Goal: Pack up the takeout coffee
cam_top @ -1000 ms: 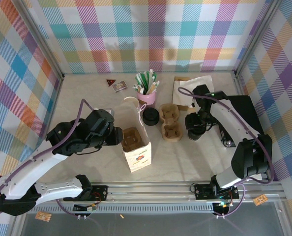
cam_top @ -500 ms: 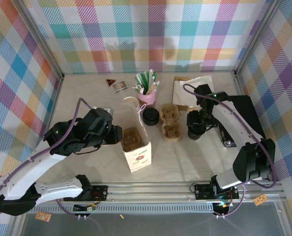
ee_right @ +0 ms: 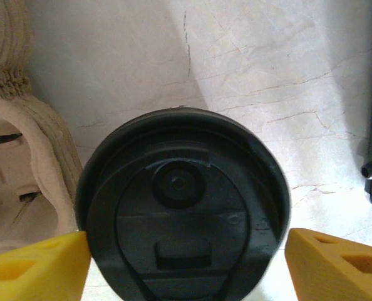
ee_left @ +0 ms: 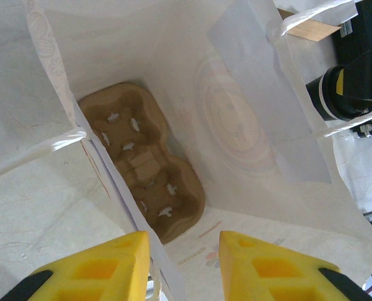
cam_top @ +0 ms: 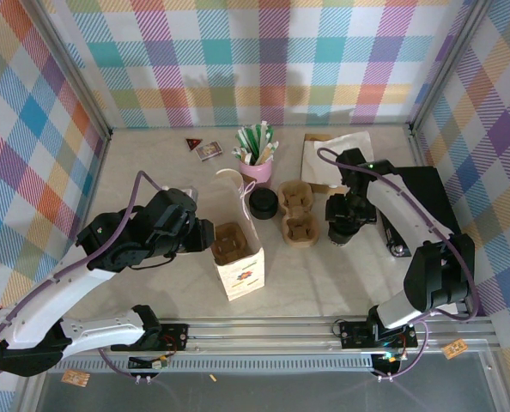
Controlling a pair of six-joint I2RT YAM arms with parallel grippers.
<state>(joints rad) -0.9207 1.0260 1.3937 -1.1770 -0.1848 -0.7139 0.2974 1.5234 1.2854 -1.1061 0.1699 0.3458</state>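
My right jaws stand spread with the takeout coffee [ee_right: 183, 207] upright on the table [ee_right: 280, 81] between them; its lid sits about midway between the pads, but an uneven close could shove or tip it into the carrier stack [ee_right: 29, 157] just beside; gripping the lid alone might pop it. My left jaws, part spread, straddle the bag [ee_left: 261, 125] wall, which could sag.
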